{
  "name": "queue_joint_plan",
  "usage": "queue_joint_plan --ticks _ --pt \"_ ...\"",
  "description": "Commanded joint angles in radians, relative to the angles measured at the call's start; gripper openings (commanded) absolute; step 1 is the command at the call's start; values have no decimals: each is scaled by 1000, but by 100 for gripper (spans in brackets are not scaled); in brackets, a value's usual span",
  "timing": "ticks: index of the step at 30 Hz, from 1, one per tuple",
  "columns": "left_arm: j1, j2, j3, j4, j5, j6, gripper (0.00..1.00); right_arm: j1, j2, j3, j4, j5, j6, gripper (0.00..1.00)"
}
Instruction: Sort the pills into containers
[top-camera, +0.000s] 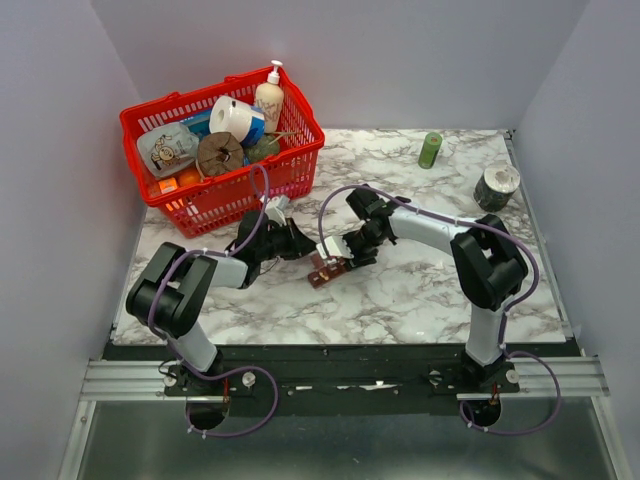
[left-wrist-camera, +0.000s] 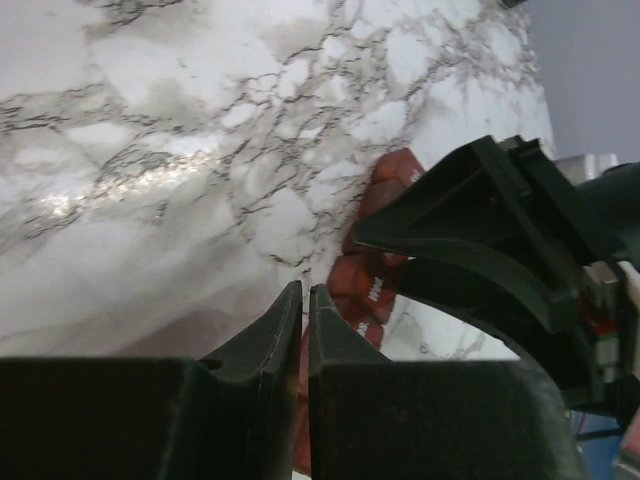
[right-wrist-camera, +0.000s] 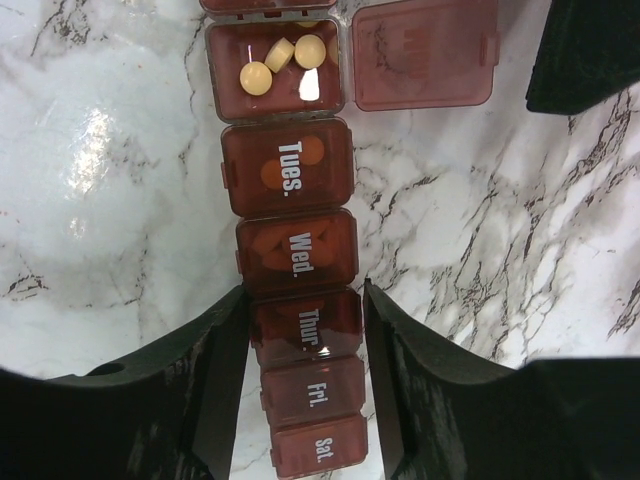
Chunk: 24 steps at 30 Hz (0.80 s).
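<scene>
- The containers (right-wrist-camera: 297, 250) lie flat on the marble table (top-camera: 430, 300), with one compartment open and three pills (right-wrist-camera: 283, 54) inside.
- Right gripper (right-wrist-camera: 303, 300) straddles the containers at "Thur." — jaws spread, seemingly touching both sides; a firm grip cannot be told.
- Left gripper (left-wrist-camera: 306, 292) — jaws pressed almost together, beside the containers.

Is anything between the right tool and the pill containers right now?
Nothing visible. The right tool straddles the containers at the Thur. compartment, one finger on each side of the strip.
</scene>
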Motion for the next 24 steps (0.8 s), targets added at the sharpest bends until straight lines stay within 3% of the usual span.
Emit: queue_joint_plan --ticks 1,6,18,24 --pt "-9 12 -26 115 115 -30 10 12 24 9 35 28 33 54" --pt "-17 2 -62 122 113 -39 9 15 30 16 37 35 46 52" --pt "-3 -192 -79 75 -57 -9 21 22 23 -2 44 44 30 50" --pt "12 -173 -46 -115 -187 21 19 23 24 -2 46 47 30 49"
